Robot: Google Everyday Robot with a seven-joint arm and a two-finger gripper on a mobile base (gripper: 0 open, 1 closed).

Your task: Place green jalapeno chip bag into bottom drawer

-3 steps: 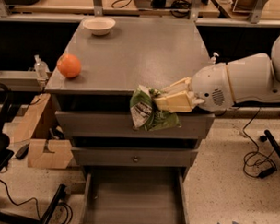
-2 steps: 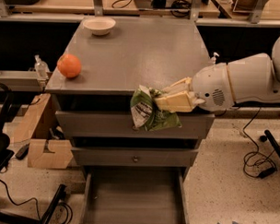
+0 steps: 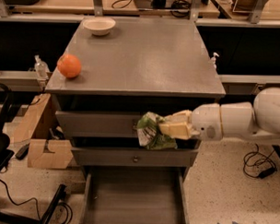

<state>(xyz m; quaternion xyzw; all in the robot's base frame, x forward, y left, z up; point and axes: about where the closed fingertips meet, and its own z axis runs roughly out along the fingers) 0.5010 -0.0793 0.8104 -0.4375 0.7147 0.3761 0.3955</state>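
Observation:
My gripper (image 3: 169, 128) is shut on the green jalapeno chip bag (image 3: 151, 131), a crinkled green bag with white print. It holds the bag in the air in front of the two upper drawers, below the cabinet's top edge. My white arm (image 3: 241, 119) reaches in from the right. The bottom drawer (image 3: 133, 194) is pulled open below the bag, showing a flat grey floor with low sides.
A round orange fruit (image 3: 69, 65) sits at the left edge of the grey cabinet top (image 3: 142, 58). A white bowl (image 3: 99, 25) stands at its far left corner. A cardboard box (image 3: 42, 142) and cables lie on the floor to the left.
The gripper with the bag has moved down, from level with the cabinet's top edge to in front of the upper drawers, above the open bottom drawer.

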